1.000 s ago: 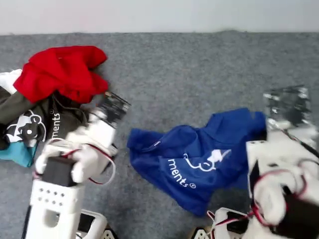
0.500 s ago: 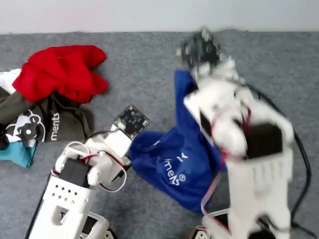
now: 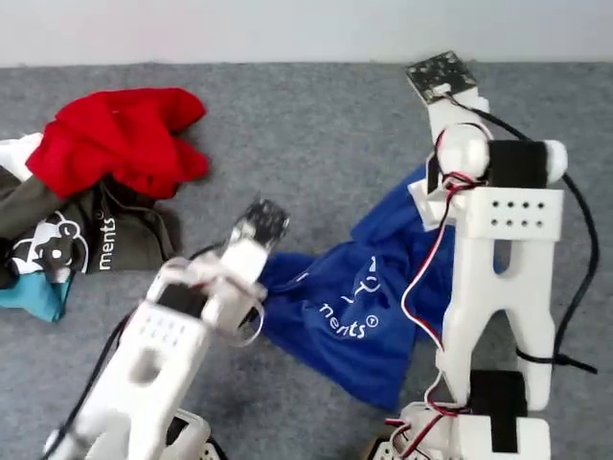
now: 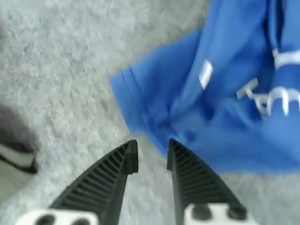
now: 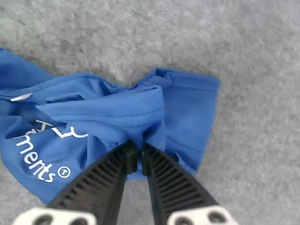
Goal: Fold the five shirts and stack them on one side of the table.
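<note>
A blue shirt (image 3: 354, 316) with white print lies crumpled on the grey table between the arms. My right gripper (image 5: 137, 152) is shut on a bunched fold of this blue shirt (image 5: 93, 117), and in the high view it holds the shirt's far right part (image 3: 421, 196) up. My left gripper (image 4: 152, 152) is open by a narrow gap with nothing between its fingers. It hovers over bare carpet just short of the blue shirt's sleeve hem (image 4: 140, 103), at the shirt's left edge in the high view (image 3: 261, 273).
A pile of shirts sits at the far left: a red one (image 3: 120, 139) on top, a dark one with a panda print (image 3: 86, 230), a teal one (image 3: 29, 292) and a white one (image 3: 14, 153). The right arm's tall white body (image 3: 498, 287) stands over the right side.
The right arm swung from the front right to the back right, pulling the blue shirt's right part with it. The left arm turned from the pile toward the shirt's left edge.
</note>
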You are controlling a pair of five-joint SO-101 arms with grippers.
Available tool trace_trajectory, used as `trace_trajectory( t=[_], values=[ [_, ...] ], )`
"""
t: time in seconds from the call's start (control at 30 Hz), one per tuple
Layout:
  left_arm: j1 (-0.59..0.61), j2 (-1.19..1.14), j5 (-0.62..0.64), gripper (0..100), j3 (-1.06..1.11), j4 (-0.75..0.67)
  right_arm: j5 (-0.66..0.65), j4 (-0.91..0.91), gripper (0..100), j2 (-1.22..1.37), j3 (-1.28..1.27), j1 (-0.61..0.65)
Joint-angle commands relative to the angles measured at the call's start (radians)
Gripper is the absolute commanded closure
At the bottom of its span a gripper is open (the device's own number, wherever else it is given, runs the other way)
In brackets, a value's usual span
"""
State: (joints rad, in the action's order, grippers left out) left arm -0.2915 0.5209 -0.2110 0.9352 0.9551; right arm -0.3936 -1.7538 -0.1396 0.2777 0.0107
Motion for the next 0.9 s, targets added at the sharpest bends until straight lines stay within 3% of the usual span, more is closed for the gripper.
trace_trajectory(
  t=[0.0, 0.17, 0.33, 0.63, 0.87],
  values=[
    [-0.002, -0.315, 0.035, 88, -0.305, 0.031, -0.018, -0.039, 99.0, -0.076, -0.054, -0.019],
    [0.002, -0.686, 0.034, 88, -0.676, 0.238, -0.052, -0.039, 99.0, -0.168, -0.187, -0.042],
    [-0.005, -0.901, 0.034, 89, -0.880, 0.342, -0.129, -0.039, 99.0, -0.295, -0.334, -0.124],
    [-0.006, -0.988, 0.032, 89, -0.920, 0.370, -0.491, -0.042, 99.0, -0.627, -0.796, -0.243],
    [-0.005, -0.991, 0.035, 89, -0.921, 0.362, -0.710, -0.042, 99.0, -0.862, -1.025, -0.456]
  ],
)
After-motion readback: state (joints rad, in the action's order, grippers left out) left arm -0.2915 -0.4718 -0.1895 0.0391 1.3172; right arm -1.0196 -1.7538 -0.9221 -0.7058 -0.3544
